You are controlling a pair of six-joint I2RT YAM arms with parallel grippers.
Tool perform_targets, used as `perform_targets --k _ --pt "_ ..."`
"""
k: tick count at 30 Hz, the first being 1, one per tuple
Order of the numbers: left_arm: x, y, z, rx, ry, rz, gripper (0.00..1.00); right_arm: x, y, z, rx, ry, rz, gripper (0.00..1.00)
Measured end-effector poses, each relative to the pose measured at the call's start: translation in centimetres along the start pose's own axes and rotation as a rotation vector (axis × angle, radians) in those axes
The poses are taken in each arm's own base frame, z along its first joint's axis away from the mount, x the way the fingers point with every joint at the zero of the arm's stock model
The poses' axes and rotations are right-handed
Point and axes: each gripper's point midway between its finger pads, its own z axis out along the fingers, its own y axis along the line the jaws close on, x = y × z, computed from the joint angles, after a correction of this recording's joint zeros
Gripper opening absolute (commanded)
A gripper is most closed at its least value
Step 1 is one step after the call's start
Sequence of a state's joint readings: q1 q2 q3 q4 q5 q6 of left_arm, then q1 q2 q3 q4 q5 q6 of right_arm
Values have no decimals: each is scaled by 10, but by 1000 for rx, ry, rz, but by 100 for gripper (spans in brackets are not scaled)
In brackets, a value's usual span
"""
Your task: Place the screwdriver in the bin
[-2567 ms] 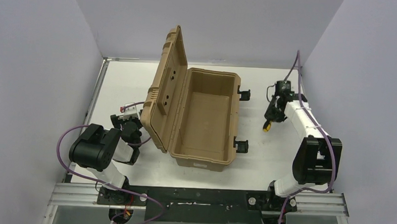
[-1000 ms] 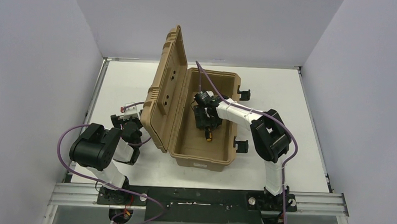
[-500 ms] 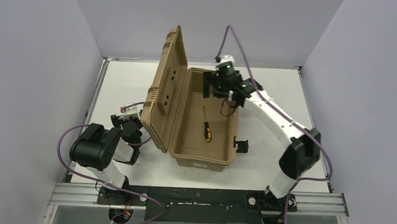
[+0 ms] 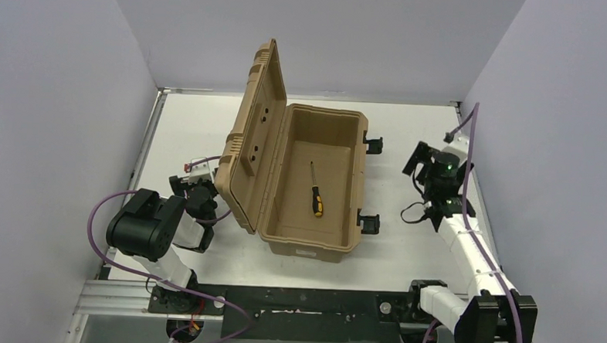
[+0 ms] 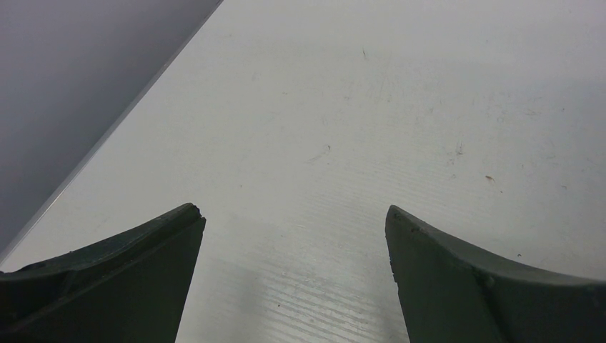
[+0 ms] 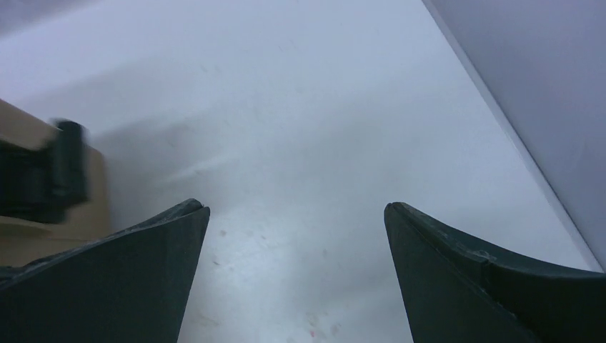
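Note:
The screwdriver (image 4: 316, 190), with a yellow and black handle and a thin shaft, lies loose on the floor of the bin (image 4: 360, 178), handle toward the near end. The bin is a big tan case whose ribbed lid (image 4: 251, 138) stands open on its left side. My right gripper (image 4: 418, 159) hangs open over the table to the right of the bin, nothing between its fingers; in the right wrist view the right gripper (image 6: 296, 214) faces bare table with the bin's corner (image 6: 28, 132) at the left. My left gripper (image 5: 294, 214) is open and empty, low behind the lid.
Two black latches (image 4: 374, 144) (image 4: 369, 223) stick out from the bin's right wall toward my right arm; one latch (image 6: 53, 171) shows in the right wrist view. White walls close in the table on three sides. The left arm (image 4: 147, 230) is folded beside the lid.
The right gripper opened and let the screwdriver go inside the bin, then rose out past the far end and swung back to the right side of the table. Left arm still.

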State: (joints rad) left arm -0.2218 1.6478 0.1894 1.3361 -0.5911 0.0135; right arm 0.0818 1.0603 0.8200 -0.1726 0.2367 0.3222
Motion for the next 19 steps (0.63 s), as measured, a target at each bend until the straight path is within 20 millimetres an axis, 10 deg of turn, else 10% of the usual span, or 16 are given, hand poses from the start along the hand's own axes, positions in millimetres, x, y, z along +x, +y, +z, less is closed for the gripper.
perform_targets --k 8,19 --pt "0 0 0 0 0 -1 97 119 -53 6 76 87 -30 100" --pt "1 0 0 0 3 1 97 111 -50 7 34 -58 15 100"
